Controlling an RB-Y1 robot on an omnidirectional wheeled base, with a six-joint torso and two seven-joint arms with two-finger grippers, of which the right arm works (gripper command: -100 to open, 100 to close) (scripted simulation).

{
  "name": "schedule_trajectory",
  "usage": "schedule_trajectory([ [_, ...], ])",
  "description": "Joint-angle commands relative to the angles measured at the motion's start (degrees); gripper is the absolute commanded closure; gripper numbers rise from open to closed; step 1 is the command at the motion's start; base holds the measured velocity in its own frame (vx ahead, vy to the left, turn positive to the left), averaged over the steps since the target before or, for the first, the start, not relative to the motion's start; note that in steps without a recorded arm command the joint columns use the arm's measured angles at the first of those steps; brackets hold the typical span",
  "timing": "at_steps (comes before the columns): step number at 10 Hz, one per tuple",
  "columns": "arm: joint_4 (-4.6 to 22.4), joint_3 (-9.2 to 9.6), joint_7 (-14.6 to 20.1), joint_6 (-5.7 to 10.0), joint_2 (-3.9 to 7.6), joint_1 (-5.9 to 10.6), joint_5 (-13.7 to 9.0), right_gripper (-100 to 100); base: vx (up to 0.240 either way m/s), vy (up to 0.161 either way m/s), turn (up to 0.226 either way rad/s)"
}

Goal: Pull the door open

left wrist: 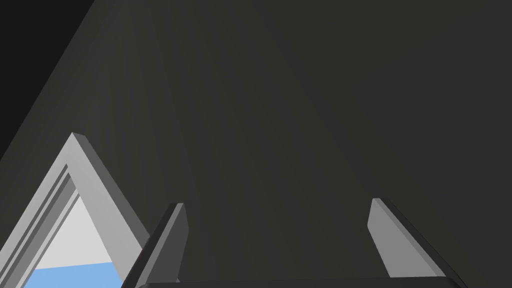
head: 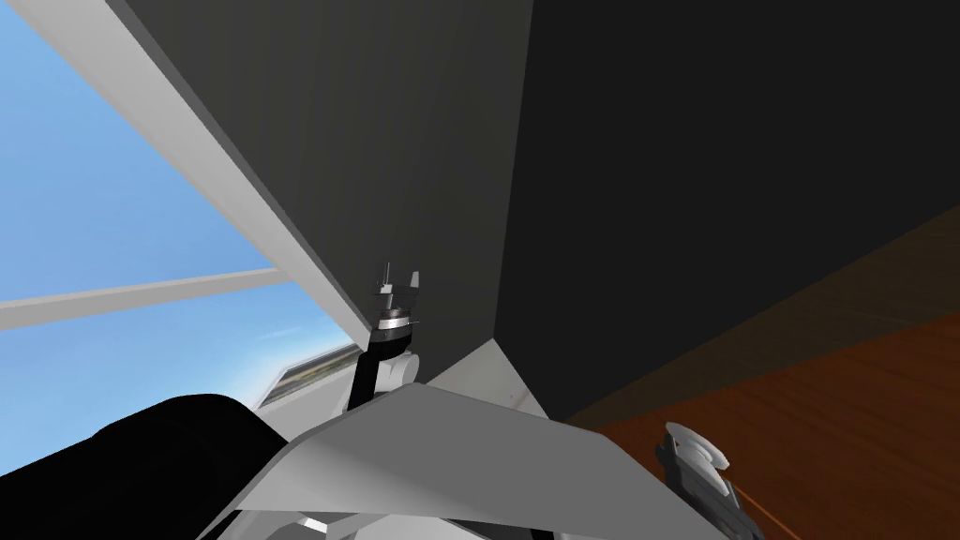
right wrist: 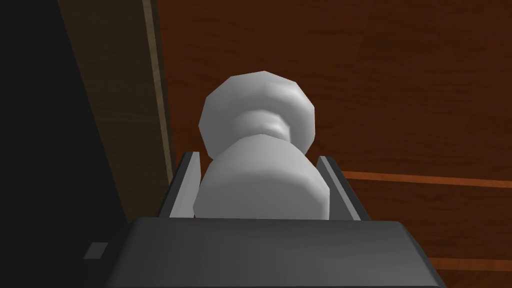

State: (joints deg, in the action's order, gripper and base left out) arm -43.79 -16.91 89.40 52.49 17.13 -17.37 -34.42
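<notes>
The door point(right wrist: 400, 90) is dark reddish-brown wood with a pale grey round knob point(right wrist: 260, 165) standing out from it. My right gripper point(right wrist: 257, 157) is shut on the knob, its two fingers pressing the knob's sides. In the head view the knob point(head: 698, 445) and the right gripper point(head: 701, 473) sit low at the right, against the brown door point(head: 844, 394). My left gripper point(head: 398, 278) is raised in front of a dark grey wall, away from the door. Its fingers point(left wrist: 172, 235) stand open with nothing between them.
A lighter brown door frame point(right wrist: 150, 100) runs beside the knob, with a dark wall point(head: 703, 141) past it. A white-framed window point(head: 234, 197) showing blue sky lies to the left. The dark grey wall point(left wrist: 300, 100) is close ahead of the left hand.
</notes>
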Motion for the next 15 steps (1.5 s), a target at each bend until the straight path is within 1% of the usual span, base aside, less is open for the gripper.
schedule_trajectory([
  [1, -0.01, 0.87, 0.82, 0.18, 0.07, -0.25, 0.50, 100, -0.172, 0.075, 0.043],
  [5, -1.29, 3.36, 3.21, 0.49, 0.91, -1.49, 2.04, 100, -0.185, 0.086, 0.049],
  [6, -1.78, 4.30, 4.10, 0.60, 1.23, -1.96, 2.63, 100, -0.217, 0.055, 0.076],
  [8, -2.41, 5.55, 5.28, 0.75, 1.65, -2.60, 3.41, 100, -0.217, 0.043, 0.075],
  [9, -2.63, 5.98, 5.69, 0.80, 1.80, -2.82, 3.67, 100, -0.199, 0.043, 0.068],
  [10, -2.47, 5.64, 5.32, 0.57, 1.66, -2.79, 3.44, 100, -0.080, 0.025, 0.016],
  [11, -2.92, 7.05, 6.22, 1.20, 1.91, -3.48, 4.46, 100, -0.164, 0.025, 0.062],
  [13, -3.40, 8.25, 7.03, 1.90, 2.26, -4.10, 5.37, 100, -0.260, 0.031, 0.075],
  [15, -4.05, 9.90, 8.13, 2.86, 2.74, -4.94, 6.62, 100, -0.258, 0.061, 0.060],
])
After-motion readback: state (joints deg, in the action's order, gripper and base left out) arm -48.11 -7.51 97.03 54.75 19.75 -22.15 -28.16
